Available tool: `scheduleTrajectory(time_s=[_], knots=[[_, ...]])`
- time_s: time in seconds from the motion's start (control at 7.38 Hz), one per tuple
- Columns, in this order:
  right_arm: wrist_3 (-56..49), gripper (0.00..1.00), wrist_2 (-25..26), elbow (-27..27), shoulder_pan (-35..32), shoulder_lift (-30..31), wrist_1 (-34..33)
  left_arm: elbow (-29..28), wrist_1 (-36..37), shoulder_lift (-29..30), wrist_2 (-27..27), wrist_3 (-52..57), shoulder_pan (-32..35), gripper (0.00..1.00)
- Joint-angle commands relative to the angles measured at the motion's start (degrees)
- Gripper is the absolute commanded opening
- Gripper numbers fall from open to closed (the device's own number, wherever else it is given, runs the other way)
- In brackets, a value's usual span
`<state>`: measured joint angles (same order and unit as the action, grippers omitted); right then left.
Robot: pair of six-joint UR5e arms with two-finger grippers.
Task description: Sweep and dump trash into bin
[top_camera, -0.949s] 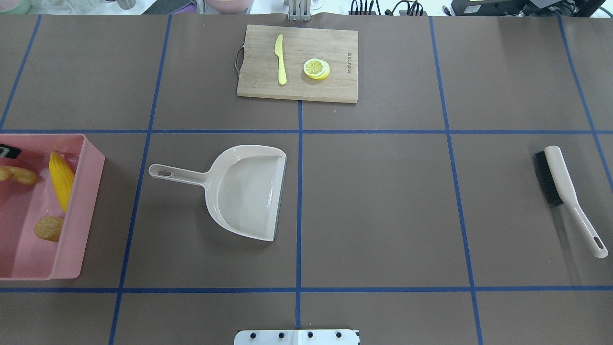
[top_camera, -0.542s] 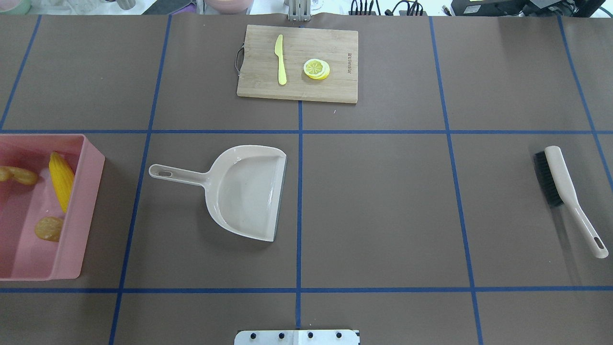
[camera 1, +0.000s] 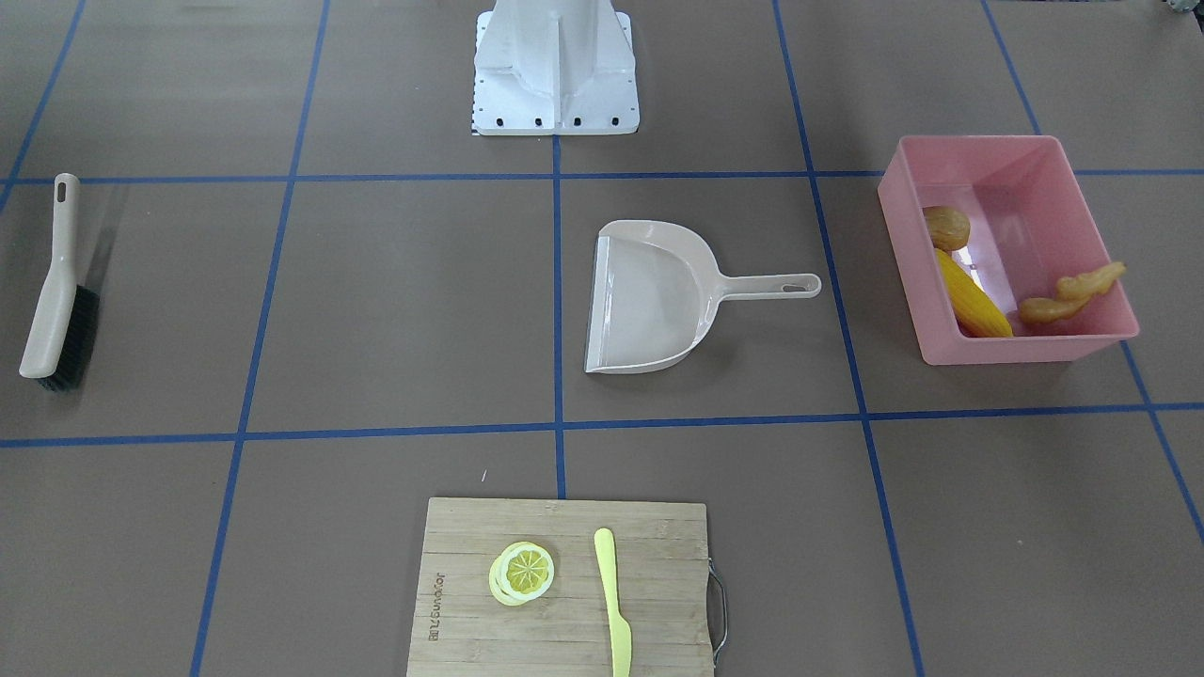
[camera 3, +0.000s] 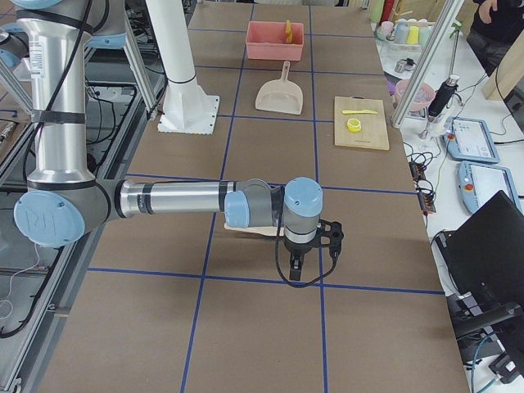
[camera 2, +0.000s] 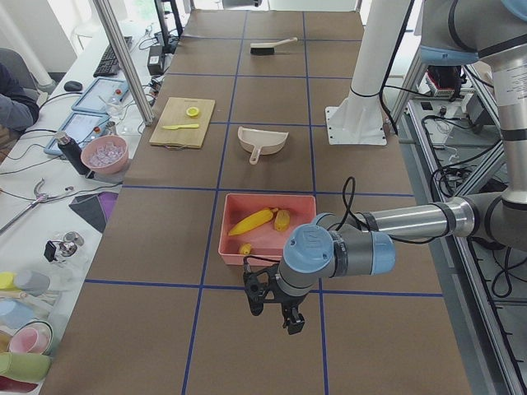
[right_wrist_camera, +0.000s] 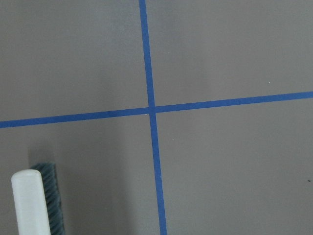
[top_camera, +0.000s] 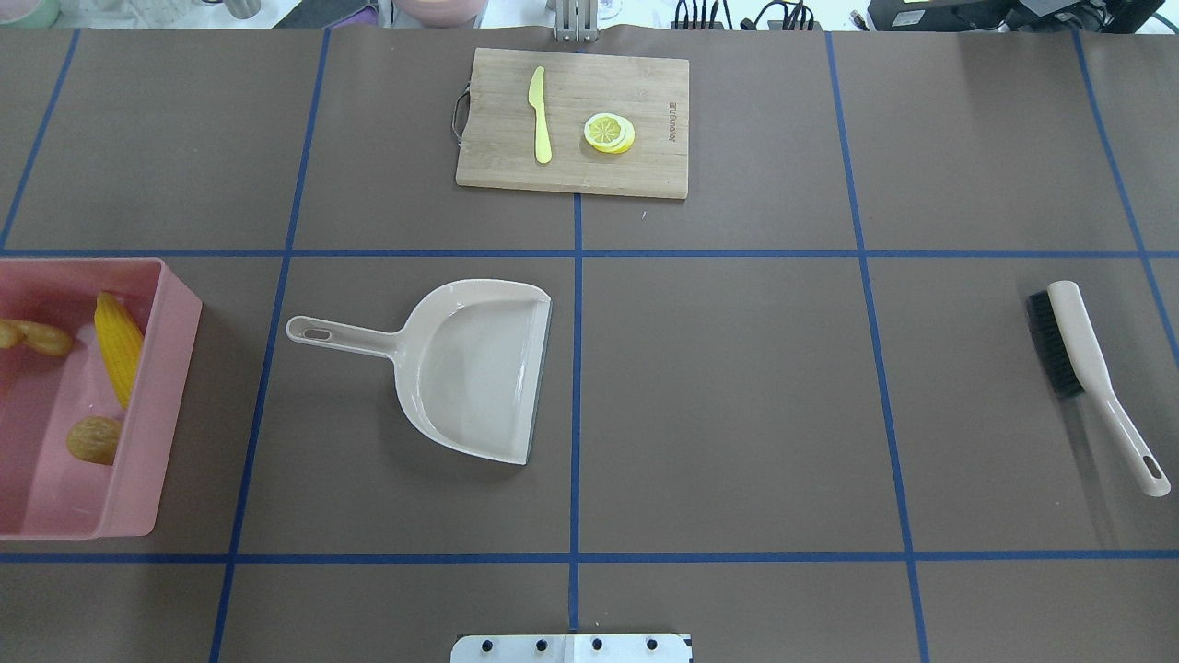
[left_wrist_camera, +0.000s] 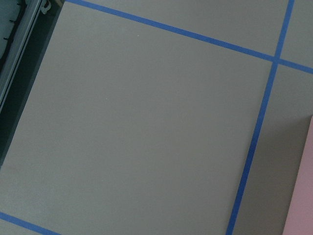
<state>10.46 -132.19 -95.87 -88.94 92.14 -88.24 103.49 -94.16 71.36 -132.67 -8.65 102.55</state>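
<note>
The pink bin (top_camera: 138,405) stands at the table's left end; it also shows in the front view (camera 1: 1025,348). In it lie the yellow corn cob (top_camera: 118,348), the brown potato (top_camera: 93,439) and the tan ginger root (top_camera: 37,336). My left gripper (camera 2: 284,317) shows only in the exterior left view, hanging over bare table beside the bin; it is open. My right gripper (camera 3: 304,266) shows only in the exterior right view, over the table next to the brush; it is open too.
The beige dustpan (top_camera: 470,368) lies empty near the table's middle, handle toward the bin. The brush (top_camera: 1073,341) lies at the right end. A wooden cutting board (top_camera: 645,175) with a yellow knife (top_camera: 540,115) and a lemon slice (top_camera: 608,132) sits at the far middle.
A dark bit of my left gripper at the view's left edge over the bin has gone out of view. Nothing on the table has moved.
</note>
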Motion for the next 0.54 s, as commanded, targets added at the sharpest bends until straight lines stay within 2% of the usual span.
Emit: scheduleTrajectory(time_s=[0.0, 0.14, 0.41], knots=[[0.0, 1.0, 0.0, 0.2, -0.1, 0.1, 0.0, 1.1, 9.7, 4.9, 0.0, -0.7, -0.2, 0.99], [0.0, 1.0, 0.0, 0.3, -0.1, 0.1, 0.0, 2.5, 16.0, 7.2, 0.5, -1.3, -0.3, 0.99], [0.0, 1.0, 0.0, 0.5, -0.1, 0.0, 0.0, 5.2, 17.6, 7.7, 0.4, -3.7, -0.2, 0.99]])
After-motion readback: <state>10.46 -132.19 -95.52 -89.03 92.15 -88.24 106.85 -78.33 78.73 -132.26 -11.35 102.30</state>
